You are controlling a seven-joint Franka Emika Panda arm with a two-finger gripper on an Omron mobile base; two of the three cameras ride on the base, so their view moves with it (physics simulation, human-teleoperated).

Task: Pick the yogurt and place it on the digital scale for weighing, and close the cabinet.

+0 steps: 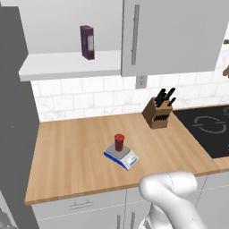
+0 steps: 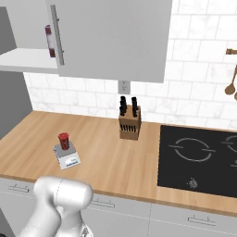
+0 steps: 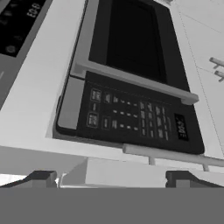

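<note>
Worktop (image 1: 71,152) of pale wood runs below the light grey wall cabinet (image 1: 174,31), whose left door stands open with a dark purple carton (image 1: 87,42) on its white shelf. Small dark red yogurt cup (image 1: 119,142) stands upright on the flat white-and-blue digital scale (image 1: 121,156), left of the wooden knife block (image 1: 158,113). Hand (image 3: 111,179) is spread wide, gripping nothing, facing a dark oven panel (image 3: 131,113).

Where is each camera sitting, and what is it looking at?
Left base view: behind the arm on its left, looking down at the counter; white arm at lower right.
Right base view: behind on its right, same counter; arm at lower left.
Hand view: on the hand, facing a dark oven panel; finger tips spread at the bottom.
Both base views share the yogurt on the digital scale and the knife block.
</note>
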